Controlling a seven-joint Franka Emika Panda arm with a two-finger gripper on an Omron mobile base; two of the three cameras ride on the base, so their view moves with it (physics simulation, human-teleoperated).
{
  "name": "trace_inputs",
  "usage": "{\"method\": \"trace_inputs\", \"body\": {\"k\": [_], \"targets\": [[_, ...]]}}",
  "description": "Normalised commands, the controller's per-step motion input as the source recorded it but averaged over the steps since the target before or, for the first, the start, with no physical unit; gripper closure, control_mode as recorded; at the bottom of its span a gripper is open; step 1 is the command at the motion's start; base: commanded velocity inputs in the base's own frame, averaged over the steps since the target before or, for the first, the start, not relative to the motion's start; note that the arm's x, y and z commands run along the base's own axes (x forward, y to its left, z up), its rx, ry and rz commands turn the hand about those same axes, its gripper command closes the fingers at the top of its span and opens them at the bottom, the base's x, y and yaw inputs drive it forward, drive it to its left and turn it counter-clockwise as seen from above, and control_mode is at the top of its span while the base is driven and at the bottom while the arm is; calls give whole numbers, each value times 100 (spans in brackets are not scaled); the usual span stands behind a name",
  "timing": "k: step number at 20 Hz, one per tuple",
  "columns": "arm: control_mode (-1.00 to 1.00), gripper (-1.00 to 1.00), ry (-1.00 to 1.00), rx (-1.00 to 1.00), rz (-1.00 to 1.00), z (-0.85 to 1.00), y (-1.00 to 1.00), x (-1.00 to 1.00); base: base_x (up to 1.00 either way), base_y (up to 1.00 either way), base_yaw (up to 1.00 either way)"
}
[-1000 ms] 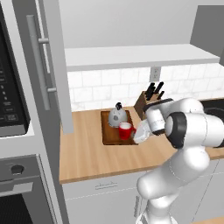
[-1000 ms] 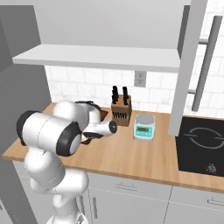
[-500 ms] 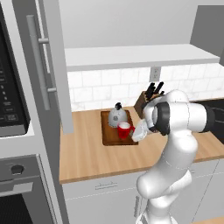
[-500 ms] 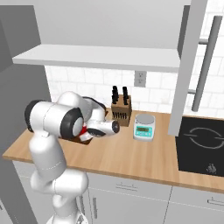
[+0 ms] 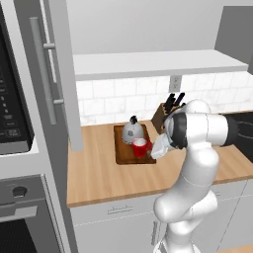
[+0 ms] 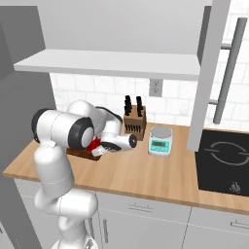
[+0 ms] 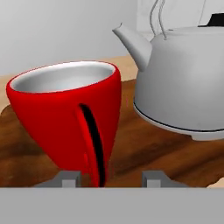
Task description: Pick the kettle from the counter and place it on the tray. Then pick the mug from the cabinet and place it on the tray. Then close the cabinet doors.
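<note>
Small bright red mug with side handle [image 7: 65,118] sits right at the two-finger gripper [image 7: 107,177], low centre of the hand view, its handle facing the camera and running top to bottom between the two grey fingertips [image 7: 70,177]. Mug leans to the side in that frame; whether that is the hand's roll or the mug's own tilt I cannot tell. Whether the fingers pinch the handle or stand just off it I cannot tell either, so grip state unknown.

Squat silver-grey metal kettle [image 7: 183,78] is just beside the mug at upper right, spout pointing toward the mug rim. Both rest on the dark brown wooden tray [image 5: 123,150], mid-frame in the left base view, on the light wooden counter [image 5: 99,178].

Judgement: kettle and mug look placed. Next comes the grey cabinet door with long bar handle [image 5: 37,74], upper left of the left base view, above and well apart from the gripper, bar vertical. A second door [image 6: 221,68] stands at upper right of the right base view.
</note>
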Motion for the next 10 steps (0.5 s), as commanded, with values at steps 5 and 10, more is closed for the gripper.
{"method": "trace_inputs", "body": {"k": [5, 10], "targets": [[-100, -100, -2, 0, 0, 6, 0, -13, 0, 0, 0], [-100, -100, -10, 1, 0, 62, -12, -71, 0, 0, 0]]}}
